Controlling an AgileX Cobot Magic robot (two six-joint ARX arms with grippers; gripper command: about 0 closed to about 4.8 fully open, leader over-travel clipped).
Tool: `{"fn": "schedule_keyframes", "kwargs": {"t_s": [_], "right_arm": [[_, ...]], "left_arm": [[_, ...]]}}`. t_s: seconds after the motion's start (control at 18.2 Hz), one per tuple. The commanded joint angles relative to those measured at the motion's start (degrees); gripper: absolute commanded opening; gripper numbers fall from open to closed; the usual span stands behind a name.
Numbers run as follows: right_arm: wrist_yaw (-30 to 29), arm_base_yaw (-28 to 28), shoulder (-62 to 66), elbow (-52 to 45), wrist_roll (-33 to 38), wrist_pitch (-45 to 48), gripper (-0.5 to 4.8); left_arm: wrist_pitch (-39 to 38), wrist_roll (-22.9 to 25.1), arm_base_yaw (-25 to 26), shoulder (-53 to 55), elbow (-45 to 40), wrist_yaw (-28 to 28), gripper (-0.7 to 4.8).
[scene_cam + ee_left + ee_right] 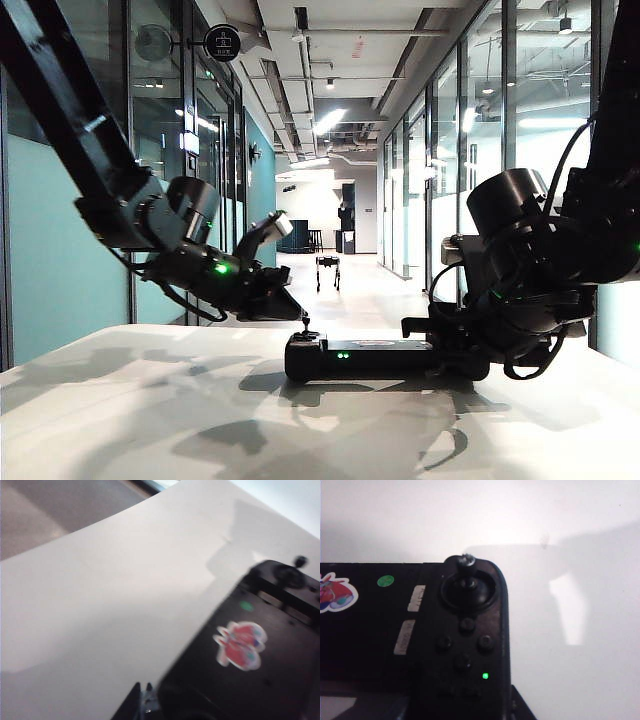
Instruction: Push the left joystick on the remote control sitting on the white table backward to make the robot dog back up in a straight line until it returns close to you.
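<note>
remote control (372, 357): lies flat on the white table (150, 420), long side facing the outside camera, two green lights lit on its front edge
left joystick (306, 331): upright at the remote's left end, thin stem, not visibly tilted
left gripper (290, 308): tip just above and beside the left joystick; contact too close to call; fingers look drawn together to a point, but the wrist view shows only a sliver of them (141, 702)
right gripper (425, 330): at the remote's right end, seemingly bracing it; whether it clamps the casing cannot be told
robot dog (328, 270): standing far beyond the remote, down the corridor, well apart from the table
risk 1: tip slides off the small knob, so the dog never moves
risk 2: off-axis push makes the dog veer toward the glass walls
risk 3: push drags the whole remote if the right side is not actually held
hidden: right wrist view shows the right-hand stick (467, 562), but only slivers of its own fingers; left wrist view is blurred; dog too small for detail
</note>
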Motion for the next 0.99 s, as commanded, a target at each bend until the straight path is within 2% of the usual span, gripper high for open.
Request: {"fn": "schedule_keyframes", "kwargs": {"t_s": [0.05,0.33,0.99], "right_arm": [[0.35,0.00,-0.20,0.20,0.48,1.25,1.98],[0.35,0.00,-0.20,0.22,0.50,1.27,1.98],[0.81,0.00,-0.20,0.22,0.48,1.33,1.98]], "left_arm": [[-3.34,2.43,-0.09,1.79,3.72,1.18,-0.05],[-4.37,5.18,-0.24,2.19,4.94,6.05,-0.05],[-7.13,10.45,-0.24,2.23,4.92,8.74,-0.05]]}}
